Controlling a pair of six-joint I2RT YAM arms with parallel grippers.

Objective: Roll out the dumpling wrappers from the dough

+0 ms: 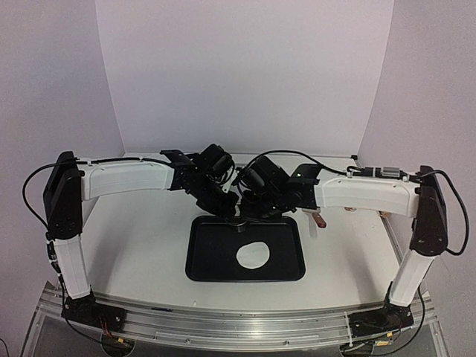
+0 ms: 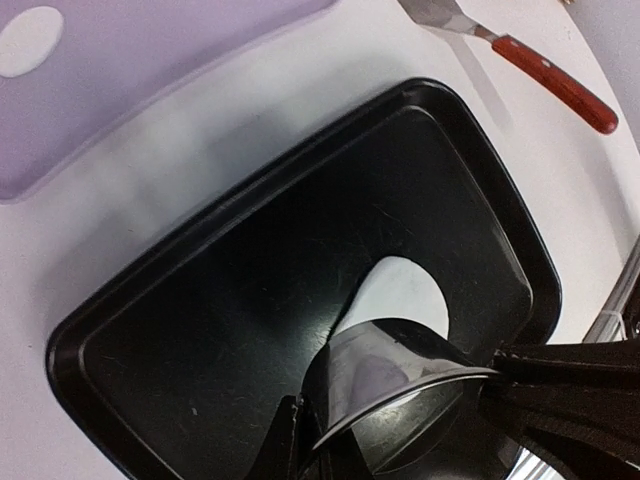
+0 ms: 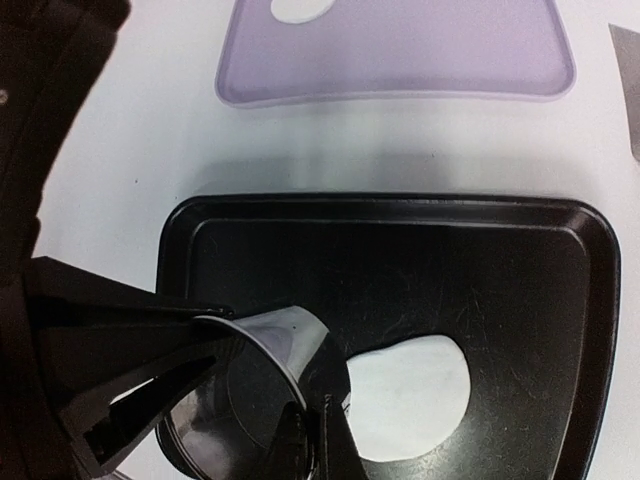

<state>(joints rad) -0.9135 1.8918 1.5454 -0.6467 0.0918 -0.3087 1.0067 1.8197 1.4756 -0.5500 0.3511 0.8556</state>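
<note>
A flattened white dough patch (image 1: 253, 255) lies in the black tray (image 1: 245, 277); it also shows in the left wrist view (image 2: 405, 295) and the right wrist view (image 3: 410, 400). A neat white wrapper disc (image 2: 30, 40) sits on a purple mat (image 3: 400, 50). My left gripper (image 1: 227, 207) and right gripper (image 1: 249, 212) meet above the tray's far edge. Both pinch a shiny metal ring cutter, tilted above the tray beside the dough. The left gripper (image 2: 305, 420) grips its wall. The right gripper (image 3: 322, 420) grips the cutter (image 3: 270, 345) from the other side.
A spatula with a red handle (image 1: 318, 219) lies on the white table right of the tray, also in the left wrist view (image 2: 555, 75). The purple mat lies beyond the tray's far edge. White walls enclose the table.
</note>
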